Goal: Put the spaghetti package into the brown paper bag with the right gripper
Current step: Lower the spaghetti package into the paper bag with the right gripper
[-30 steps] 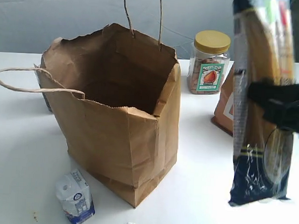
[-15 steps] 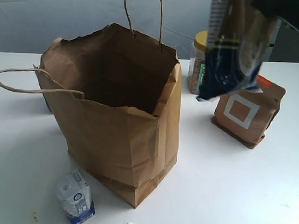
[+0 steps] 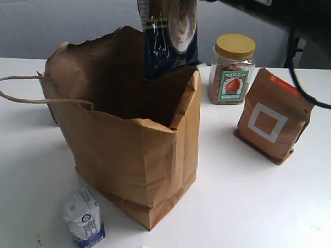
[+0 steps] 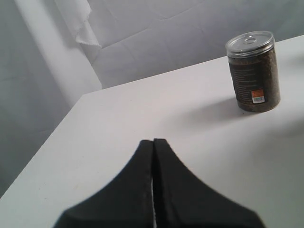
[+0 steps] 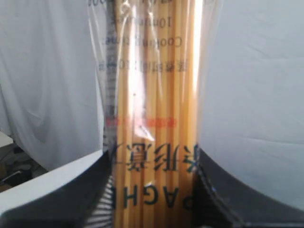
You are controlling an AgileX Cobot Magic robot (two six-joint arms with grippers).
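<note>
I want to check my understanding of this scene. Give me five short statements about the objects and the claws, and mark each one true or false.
1. The spaghetti package hangs upright over the open mouth of the brown paper bag. True.
2. The right claw is shut on the package. True.
3. The left claw holds the yellow-lidded jar. False: it is shut on nothing, and the jar stands on the table.
4. The brown pouch with the white square is inside the bag. False: it stands on the table, to the right of the bag in the exterior view.
5. A small white and blue carton sits on the table near the bag's front. True.
</note>
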